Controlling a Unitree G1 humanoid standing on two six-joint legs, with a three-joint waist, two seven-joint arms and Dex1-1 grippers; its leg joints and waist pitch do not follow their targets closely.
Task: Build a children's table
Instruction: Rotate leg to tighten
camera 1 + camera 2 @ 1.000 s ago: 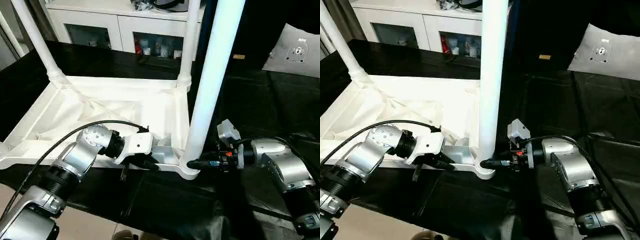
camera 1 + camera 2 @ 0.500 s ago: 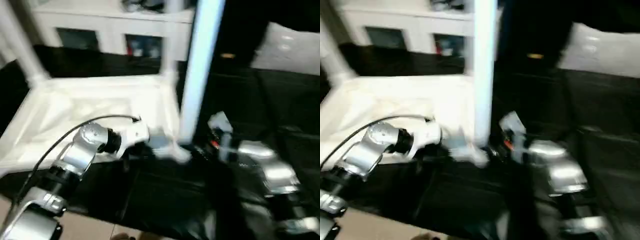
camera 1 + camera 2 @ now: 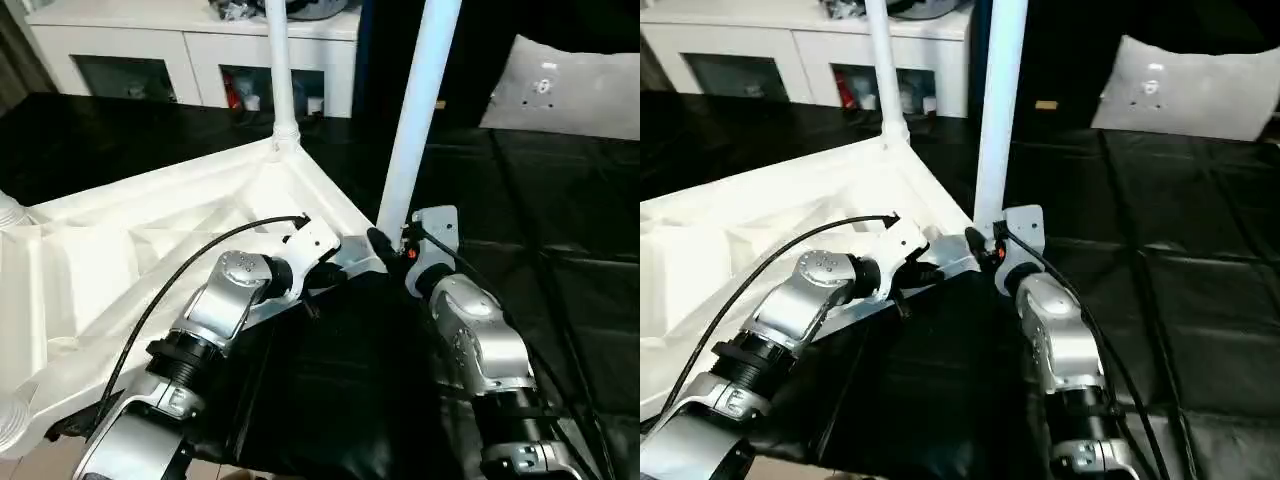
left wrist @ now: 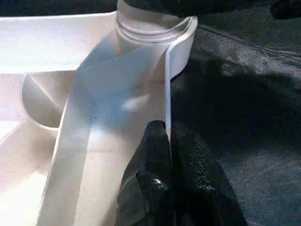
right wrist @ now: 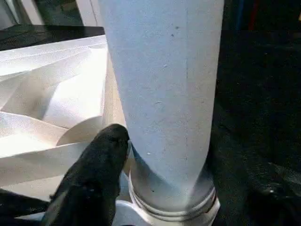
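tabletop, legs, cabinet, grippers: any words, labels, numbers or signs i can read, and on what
No text can be read anywhere.
Tabletop and legs: plain white, no markings.
Grey panel at the back: small dark marks, not legible as writing.
Small tan tag on the dark backdrop: too small to read.
Items behind the cabinet glass: too small to read.
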